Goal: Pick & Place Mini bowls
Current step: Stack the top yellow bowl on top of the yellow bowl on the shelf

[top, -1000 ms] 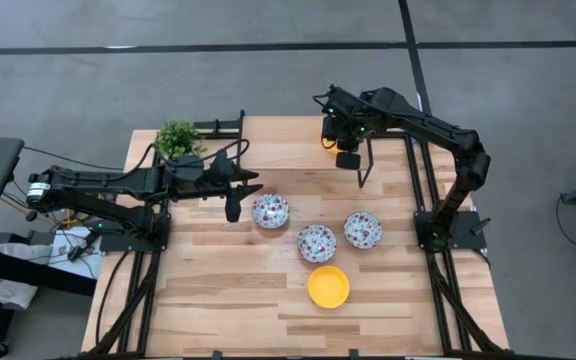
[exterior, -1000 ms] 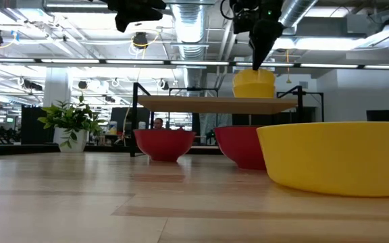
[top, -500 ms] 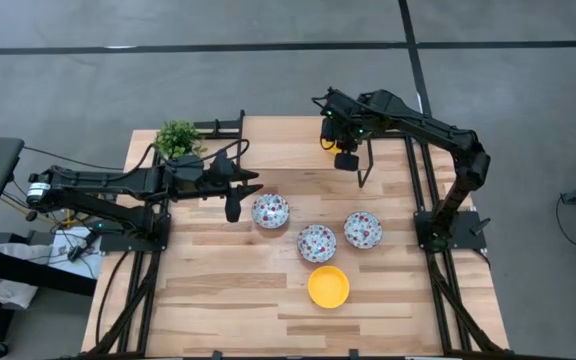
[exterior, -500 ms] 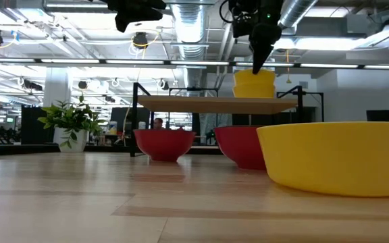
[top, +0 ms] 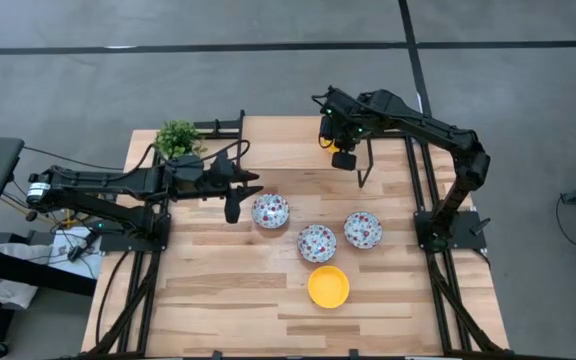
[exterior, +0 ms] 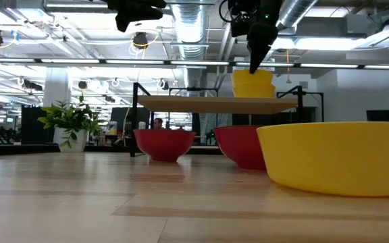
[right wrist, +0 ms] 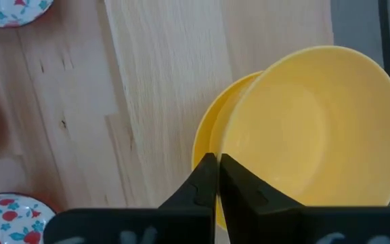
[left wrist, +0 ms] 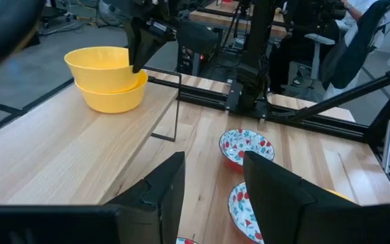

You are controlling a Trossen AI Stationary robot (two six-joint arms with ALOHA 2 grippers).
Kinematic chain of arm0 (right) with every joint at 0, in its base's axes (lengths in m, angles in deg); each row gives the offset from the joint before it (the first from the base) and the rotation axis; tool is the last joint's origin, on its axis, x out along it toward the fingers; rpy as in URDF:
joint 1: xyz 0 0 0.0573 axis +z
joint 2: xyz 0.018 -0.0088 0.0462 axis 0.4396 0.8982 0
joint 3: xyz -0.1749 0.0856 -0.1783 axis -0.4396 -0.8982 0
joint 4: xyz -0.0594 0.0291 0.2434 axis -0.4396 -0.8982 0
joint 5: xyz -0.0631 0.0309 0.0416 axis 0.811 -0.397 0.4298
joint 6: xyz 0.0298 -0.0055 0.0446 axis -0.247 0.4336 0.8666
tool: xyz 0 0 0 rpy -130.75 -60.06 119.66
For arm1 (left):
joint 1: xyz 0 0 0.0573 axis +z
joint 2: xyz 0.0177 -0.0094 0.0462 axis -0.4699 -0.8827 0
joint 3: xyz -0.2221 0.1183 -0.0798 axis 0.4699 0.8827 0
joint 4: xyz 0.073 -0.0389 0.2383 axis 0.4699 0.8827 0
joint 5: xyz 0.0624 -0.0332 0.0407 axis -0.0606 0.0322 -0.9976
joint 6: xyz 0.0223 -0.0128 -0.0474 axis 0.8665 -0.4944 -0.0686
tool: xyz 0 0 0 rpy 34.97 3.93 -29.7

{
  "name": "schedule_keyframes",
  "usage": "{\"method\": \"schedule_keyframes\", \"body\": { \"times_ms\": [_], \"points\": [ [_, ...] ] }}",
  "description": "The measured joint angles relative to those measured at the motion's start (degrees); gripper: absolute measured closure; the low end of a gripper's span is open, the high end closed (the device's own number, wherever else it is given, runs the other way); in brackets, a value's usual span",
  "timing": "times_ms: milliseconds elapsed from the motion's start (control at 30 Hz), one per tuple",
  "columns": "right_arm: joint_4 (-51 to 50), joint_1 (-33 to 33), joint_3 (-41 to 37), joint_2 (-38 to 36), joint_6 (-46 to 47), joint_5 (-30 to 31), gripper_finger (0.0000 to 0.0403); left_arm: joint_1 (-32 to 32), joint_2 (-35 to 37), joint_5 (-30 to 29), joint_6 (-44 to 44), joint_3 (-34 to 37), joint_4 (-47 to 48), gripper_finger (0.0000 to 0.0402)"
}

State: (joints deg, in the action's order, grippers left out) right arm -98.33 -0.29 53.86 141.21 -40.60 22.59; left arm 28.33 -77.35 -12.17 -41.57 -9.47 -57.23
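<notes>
Yellow bowls, two of them stacked [left wrist: 109,78], sit on the raised wooden shelf [left wrist: 59,142] at the far side of the table [top: 228,290], the upper one tilted off-centre on the lower. The right gripper [right wrist: 213,177] hangs at the rim of the upper bowl with its fingers pressed together; whether the rim is pinched between them is hard to tell. On the table below lie three white floral bowls [top: 317,242] close together and a third yellow bowl [top: 328,286] just in front of them. The left gripper [top: 240,198] hovers beside the leftmost floral bowl [top: 270,211], its fingers spread apart and holding nothing. A small green potted plant [top: 177,138] stands at the table's far left corner.
</notes>
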Motion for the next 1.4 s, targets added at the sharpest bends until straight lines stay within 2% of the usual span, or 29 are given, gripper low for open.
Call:
{"method": "schedule_keyframes", "body": {
  "times_ms": [300, 567, 900, 1400],
  "points": [
    [-0.3, -0.9, -0.2, 0.0, 0.9, -0.2, 0.0403, 0.0, 0.0, 0.0, 0.0, 0.0, 0.0, 0.0252],
    [1.1, -1.0, -5.6, -0.1, 1.0, 0.2, 0.0403, 0.0, 0.0, 0.0, 0.0, 0.0, 0.0, 0.0252],
    [1.5, -1.0, -5.8, -0.1, 1.0, 0.1, 0.0401, -0.3, 0.0, -0.1, 0.0, 0.0, 0.0, 0.0252],
    [1.3, -1.0, -5.9, -0.1, 0.5, 1.2, 0.0337, -0.3, 0.0, -0.1, 0.0, 0.0, 0.0, 0.0252]
  ]
}}
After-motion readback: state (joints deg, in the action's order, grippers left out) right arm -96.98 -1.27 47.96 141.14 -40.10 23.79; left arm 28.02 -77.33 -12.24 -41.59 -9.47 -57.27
